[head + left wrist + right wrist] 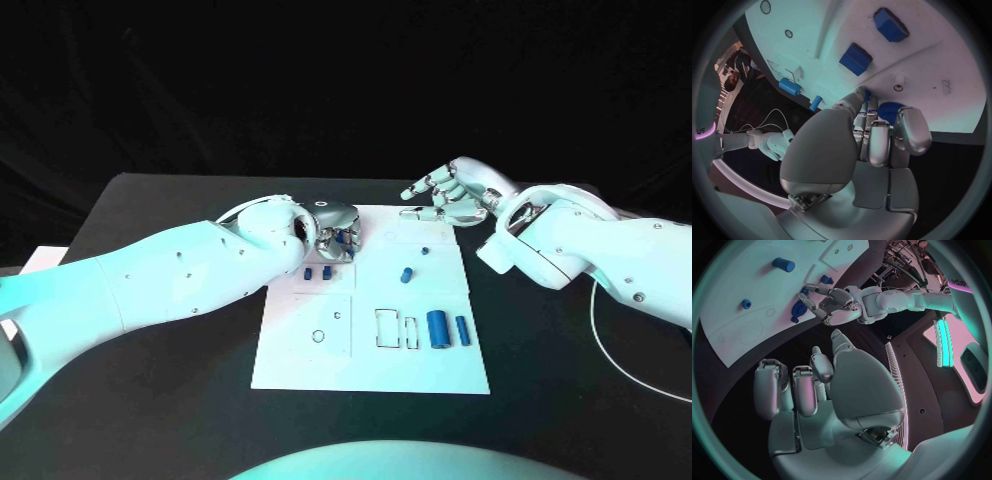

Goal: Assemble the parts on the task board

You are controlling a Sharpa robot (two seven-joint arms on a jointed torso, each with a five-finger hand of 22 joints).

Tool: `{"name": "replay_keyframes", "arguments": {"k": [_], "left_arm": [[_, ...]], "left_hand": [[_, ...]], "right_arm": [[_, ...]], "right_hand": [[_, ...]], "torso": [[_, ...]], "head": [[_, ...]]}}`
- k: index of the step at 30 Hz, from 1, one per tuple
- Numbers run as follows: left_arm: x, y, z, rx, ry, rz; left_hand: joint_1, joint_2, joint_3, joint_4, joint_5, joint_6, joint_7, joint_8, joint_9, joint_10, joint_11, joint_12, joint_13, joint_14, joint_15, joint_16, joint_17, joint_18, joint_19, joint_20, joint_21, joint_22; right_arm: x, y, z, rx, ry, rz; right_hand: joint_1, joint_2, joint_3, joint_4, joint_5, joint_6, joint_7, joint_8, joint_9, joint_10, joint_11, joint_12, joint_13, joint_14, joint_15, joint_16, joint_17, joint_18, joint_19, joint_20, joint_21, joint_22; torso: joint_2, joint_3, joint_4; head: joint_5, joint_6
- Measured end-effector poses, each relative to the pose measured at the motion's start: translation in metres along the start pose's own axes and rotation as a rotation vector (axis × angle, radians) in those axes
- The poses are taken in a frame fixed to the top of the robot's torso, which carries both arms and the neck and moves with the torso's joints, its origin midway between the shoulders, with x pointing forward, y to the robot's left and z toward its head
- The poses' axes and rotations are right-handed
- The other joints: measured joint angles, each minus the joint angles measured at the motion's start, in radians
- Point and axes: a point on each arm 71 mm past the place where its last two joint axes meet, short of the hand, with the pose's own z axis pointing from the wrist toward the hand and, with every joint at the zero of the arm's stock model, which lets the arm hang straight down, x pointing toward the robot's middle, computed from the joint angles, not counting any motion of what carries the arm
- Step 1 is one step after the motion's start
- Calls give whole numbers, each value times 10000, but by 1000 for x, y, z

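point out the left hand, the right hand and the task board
left hand [335, 232], head view, middle of the hand
right hand [450, 197], head view, palm
task board [378, 372], head view, bare near part

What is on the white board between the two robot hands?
In the head view, bare task board lies between the left hand and right hand; a tiny blue part sits just below that stretch.

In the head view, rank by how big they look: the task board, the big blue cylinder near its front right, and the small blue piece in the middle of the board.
1. task board
2. big blue cylinder
3. small blue piece

The gaps are wide, so nearness to the camera does not make this order unsure.
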Motion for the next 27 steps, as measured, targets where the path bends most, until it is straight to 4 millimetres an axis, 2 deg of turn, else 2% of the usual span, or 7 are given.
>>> {"name": "replay_keyframes", "arguments": {"k": [8, 14, 19, 23, 27], "left_arm": [[-1, -1, 1, -107, 118, 76], [-1, -1, 1, -139, 133, 100], [-1, -2, 1, -140, 145, 115], [0, -2, 2, -129, 135, 113], [0, -2, 1, -105, 80, 92]], "left_hand": [[-179, -180, 179, -41, 0, -1, 0, -154, -64, 9, -9, -178, -29, 0, 0, 0, -79, 1, 0, 0, 0, -1], [-180, -179, 387, -106, 0, -1, 0, -194, -77, 94, -10, -238, -24, 0, 0, 0, -90, 1, 0, 0, 22, 29], [-4, -5, 944, -460, -1, 368, -1, -194, -70, 712, -72, -247, 45, -27, -48, 90, -23, 0, 0, 0, 262, 232], [8, 7, 1321, -742, -42, 685, -31, -195, -30, 1067, -123, -225, 112, -34, -111, 148, 41, 1, 36, -36, 337, 347], [8, 6, 1605, -934, -16, 832, -27, -207, -15, 1173, -66, -197, 117, -34, -111, 189, 48, 1, 36, -36, 388, 398]], "right_arm": [[0, 0, 0, -3, 2, 1], [0, 0, 0, -7, 5, 2], [0, 0, 0, -13, 9, 3], [0, 0, 0, -18, 10, 4], [1, 1, 0, -25, 13, 6]], "right_hand": [[0, 0, 0, 0, 0, 0, 0, 0, 0, 0, 0, 0, 0, 0, 0, 0, -1, 0, 0, 0, 0, 0], [0, 0, 0, 0, 0, 0, 0, 0, 0, 0, 0, 0, 1, 0, 0, 0, -2, 0, 0, 0, 0, 0], [0, 0, 1, 0, 0, 0, 0, 0, 0, 0, 0, 0, 1, 0, 0, 0, -2, -1, 0, 0, 0, 1], [0, 0, 0, 0, 28, 0, 0, 0, 0, 0, 0, 0, 1, 0, 0, 0, -3, -1, 0, 0, 0, 1], [0, 0, 0, 0, 39, 0, 0, 0, 0, 0, 0, 0, 1, 0, 0, 0, -3, 0, 0, 0, 0, 1]], "torso": [[-6, 0, 6], [-7, 0, 6], [-6, 0, 6], [-6, 0, 3], [-7, 0, 3]], "head": [[2, -14], [-5, -15], [-3, -28], [7, -33], [7, -34]]}}
